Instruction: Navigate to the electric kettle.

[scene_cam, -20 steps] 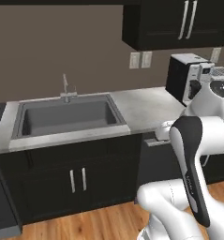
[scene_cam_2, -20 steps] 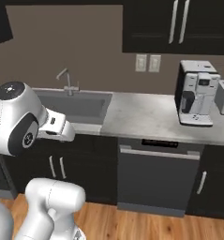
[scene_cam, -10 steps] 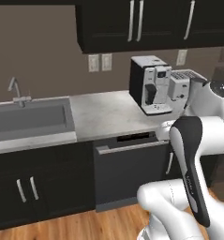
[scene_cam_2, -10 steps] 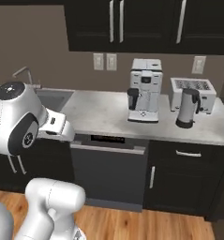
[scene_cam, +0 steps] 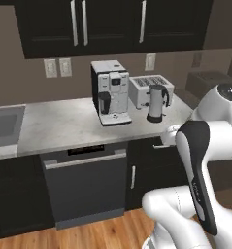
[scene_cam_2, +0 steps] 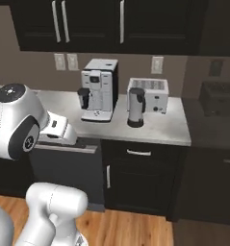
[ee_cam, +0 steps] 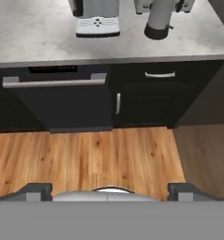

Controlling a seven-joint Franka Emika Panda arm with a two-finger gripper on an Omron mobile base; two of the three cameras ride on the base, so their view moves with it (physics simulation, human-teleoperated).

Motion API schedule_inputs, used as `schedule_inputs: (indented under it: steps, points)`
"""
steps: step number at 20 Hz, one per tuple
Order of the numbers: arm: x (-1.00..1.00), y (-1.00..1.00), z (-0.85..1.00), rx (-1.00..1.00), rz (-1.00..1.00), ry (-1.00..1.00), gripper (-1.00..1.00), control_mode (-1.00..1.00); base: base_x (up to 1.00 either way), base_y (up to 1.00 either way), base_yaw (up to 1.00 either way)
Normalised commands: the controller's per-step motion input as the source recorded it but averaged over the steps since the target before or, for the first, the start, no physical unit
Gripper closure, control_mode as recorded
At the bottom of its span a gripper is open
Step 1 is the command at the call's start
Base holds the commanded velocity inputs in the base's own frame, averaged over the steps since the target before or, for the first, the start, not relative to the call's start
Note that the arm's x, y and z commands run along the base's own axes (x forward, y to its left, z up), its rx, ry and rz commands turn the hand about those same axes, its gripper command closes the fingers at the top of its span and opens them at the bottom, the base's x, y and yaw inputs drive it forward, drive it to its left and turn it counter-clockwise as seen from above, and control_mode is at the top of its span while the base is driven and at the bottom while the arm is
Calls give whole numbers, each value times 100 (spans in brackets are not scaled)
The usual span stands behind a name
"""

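Observation:
The electric kettle [scene_cam: 156,103], a slim steel jug with a black lid and side handle, stands on the grey counter [scene_cam: 64,124] between the coffee machine and the counter's right end. It is slightly right of centre in the right base view [scene_cam_2: 135,106]. The hand view has the kettle [ee_cam: 159,18] at the top, right of centre, with its upper part cut off. My gripper [ee_cam: 108,192] is held low over the wood floor, well back from the counter, open with nothing between its fingertips [ee_cam: 36,191].
A white-and-black coffee machine [scene_cam: 110,92] stands left of the kettle and a silver toaster [scene_cam: 149,90] behind it. Below the counter are a dishwasher [scene_cam: 83,185] and dark cabinets [scene_cam_2: 140,178]. The sink [scene_cam: 3,124] lies far left. The counter ends at the right [scene_cam_2: 186,134].
The whole scene has slid left as the base drove right along the counter. The sink has moved to the edge and the kettle has come towards centre. The arm's pose is unchanged.

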Motion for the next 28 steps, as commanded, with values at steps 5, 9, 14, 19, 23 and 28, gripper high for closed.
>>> schedule_inputs:
  steps: [5, 9, 14, 19, 23, 28]
  points:
    - [0, 0, 0, 0, 0, 0, -100, 100, 53, -93, 1]
    - [0, 0, 0, 0, 0, 0, -100, 100, 79, -55, 0]
    - [0, 0, 0, 0, 0, 0, -100, 100, 85, -69, 0]
    - [0, 0, 0, 0, 0, 0, -100, 100, 97, -22, 0]
    - [0, 0, 0, 0, 0, 0, -100, 100, 99, 50, -1]
    - [0, 0, 0, 0, 0, 0, -100, 100, 81, 97, -5]
